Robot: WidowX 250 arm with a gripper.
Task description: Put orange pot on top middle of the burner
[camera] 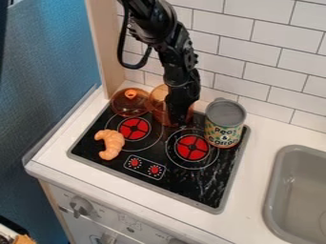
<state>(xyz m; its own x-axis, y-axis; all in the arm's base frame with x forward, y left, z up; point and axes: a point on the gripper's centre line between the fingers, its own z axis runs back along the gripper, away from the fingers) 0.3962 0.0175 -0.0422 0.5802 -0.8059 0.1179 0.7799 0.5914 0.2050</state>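
The black plastic gripper (178, 118) stands at the translucent orange pot (157, 106), its grip impossible to tell; placing seems in hand, next requiring level seating, then release

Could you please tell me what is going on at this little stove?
A robot arm has its gripper down at the orange pot, which is at the back middle of the black cooktop, about where the task wants it. Whether the gripper is holding the pot, I cannot tell. A see-through lid with an orange knob is beside the pot at the back left, a tin can stands at the right, and a toy croissant lies toward the left edge.
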